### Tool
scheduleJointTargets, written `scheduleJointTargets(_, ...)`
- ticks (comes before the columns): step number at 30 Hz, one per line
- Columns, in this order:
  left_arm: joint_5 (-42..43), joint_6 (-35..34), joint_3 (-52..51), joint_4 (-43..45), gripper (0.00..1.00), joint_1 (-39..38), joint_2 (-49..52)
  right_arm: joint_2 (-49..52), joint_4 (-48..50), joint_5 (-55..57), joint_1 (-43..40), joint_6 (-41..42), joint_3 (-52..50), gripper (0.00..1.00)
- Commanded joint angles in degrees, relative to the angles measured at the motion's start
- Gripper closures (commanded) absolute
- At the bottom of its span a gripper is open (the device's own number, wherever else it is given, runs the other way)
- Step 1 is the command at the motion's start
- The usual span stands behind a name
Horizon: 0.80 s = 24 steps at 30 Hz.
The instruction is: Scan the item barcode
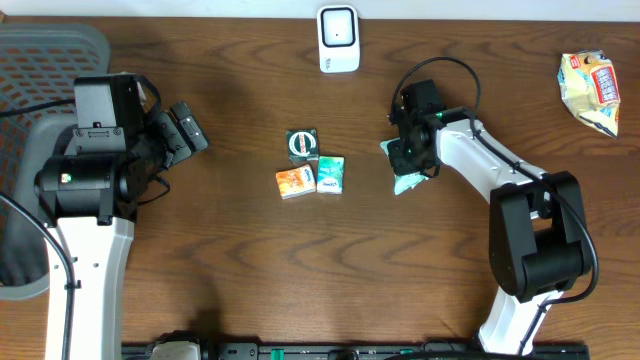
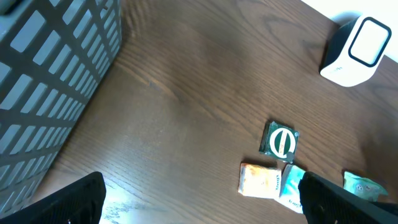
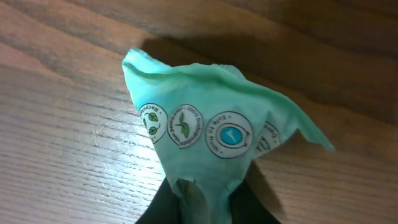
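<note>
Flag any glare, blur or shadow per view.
Overhead: even light, sharp, soft shadows on the brown wooden table. Left wrist: dark tool fingers blurred at the bottom corners, glare patch on the wood beside one. Right wrist: pale green crumpled plastic pouch sharp, icons legible, dark shadow behind it.

green packet [image 3: 211, 155], round badge [image 3: 152, 122] reads "recycle"

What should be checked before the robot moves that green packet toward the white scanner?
1. Does the right gripper pinch the green packet: ok.
2. Barcode showing on the packet: cannot tell; only round symbols are visible.
3. The table between the packet and the white scanner is free of items: ok.
4. The left gripper is open and off to the side: ok.
5. Packet lifted off the table: cannot tell.
</note>
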Motion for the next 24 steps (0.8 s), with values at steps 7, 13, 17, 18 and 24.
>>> scheduleJointTargets(7, -0.5, 0.8, 0.5, 0.0, 0.02, 0.3, 0.0, -2.2, 10.0, -3.4, 0.2, 6.9, 10.5, 0.99)
scheduleJointTargets(13, -0.5, 0.8, 0.5, 0.0, 0.02, 0.3, 0.0, -1.7, 29.9, -4.8, 1.3, 16.3, 11.4, 0.99)
scheduleJointTargets(17, -0.5, 0.8, 0.5, 0.0, 0.02, 0.3, 0.0, 0.0, 40.5, -7.3, 2.0, 22.1, 11.6, 0.99)
scheduleJointTargets(18, -0.5, 0.8, 0.5, 0.0, 0.02, 0.3, 0.0, 0.5, 42.1, -7.8, 2.1, 22.8, 11.8, 0.98)
scheduleJointTargets(24, -0.5, 0.8, 0.5, 0.0, 0.02, 0.3, 0.0, 9.1, 44.9, -7.4, 3.1, 23.8, 21.6, 0.99)
